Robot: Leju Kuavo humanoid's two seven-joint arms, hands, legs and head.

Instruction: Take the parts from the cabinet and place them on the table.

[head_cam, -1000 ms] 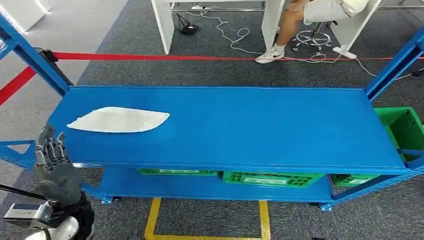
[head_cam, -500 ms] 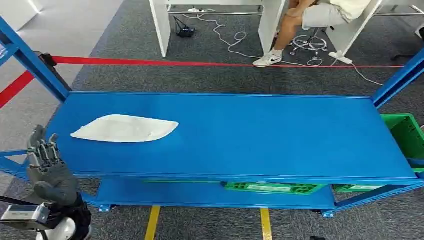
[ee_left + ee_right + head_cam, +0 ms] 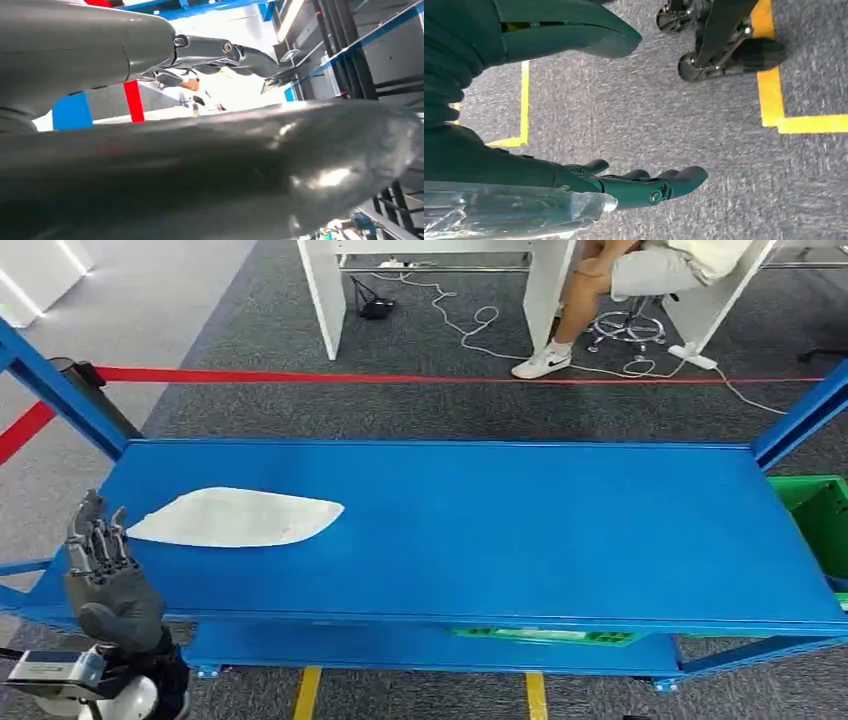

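Observation:
A flat white part (image 3: 235, 517) lies on the left of the blue cabinet's top shelf (image 3: 520, 530). My left hand (image 3: 105, 575) is raised at the shelf's front left corner, fingers straight and apart, holding nothing, a little short of the part. In the left wrist view the left hand's fingers (image 3: 225, 50) stretch out with nothing in them. My right hand (image 3: 634, 185) hangs over grey carpet, fingers extended and thumb apart. A clear shiny plastic piece (image 3: 509, 212) lies beside the palm; I cannot tell what it is.
A green crate (image 3: 822, 508) stands at the cabinet's right end, and another green crate (image 3: 545, 636) sits on the lower shelf. Behind the cabinet run a red tape line (image 3: 400, 378), cables and white desks where a person (image 3: 650, 270) sits. Yellow floor lines (image 3: 305, 695) mark the front.
The whole picture has shifted, so the camera has moved: the shelf sits lower in view. My left hand stays raised at the front left corner. The white part has not moved on the shelf.

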